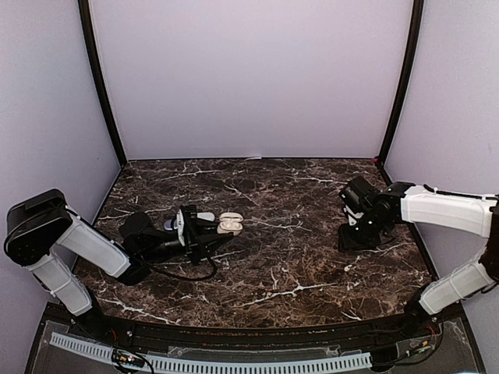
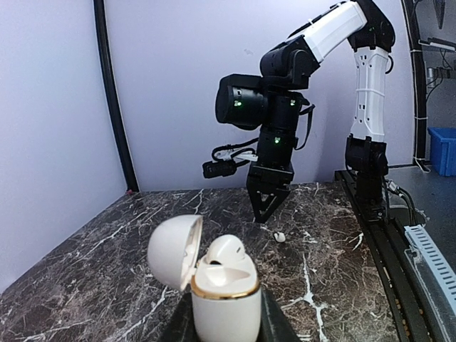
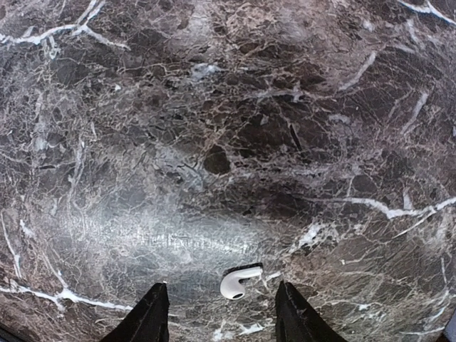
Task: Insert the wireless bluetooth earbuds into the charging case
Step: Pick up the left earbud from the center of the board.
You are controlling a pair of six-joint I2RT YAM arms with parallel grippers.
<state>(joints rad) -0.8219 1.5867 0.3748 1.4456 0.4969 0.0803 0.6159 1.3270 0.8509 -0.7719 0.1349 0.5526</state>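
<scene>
While left gripper (image 2: pixel 226 324) clamps case (image 2: pixel 224 299), loose earbud (image 3: pixel 239 281) by parted right gripper (image 3: pixel 221 299).

So the table (image 1: pixel 296 257) is dark brown marble with white veins all over. The case (image 2: pixel 224 292) is cream with a thin gold rim, the earbud (image 3: pixel 239 281) plain white. The arms (image 1: pixel 444 210) are white with black joints, and the walls (image 1: pixel 249 78) pale lavender.

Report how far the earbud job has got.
Done: the left gripper holds the charging case with its lid open, and one earbud already sits inside. In hand: the right gripper is open above a loose earbud lying on the marble table, not yet gripping it. Left: grasp that loose earbud, carry it across and seat it in the case.
</scene>
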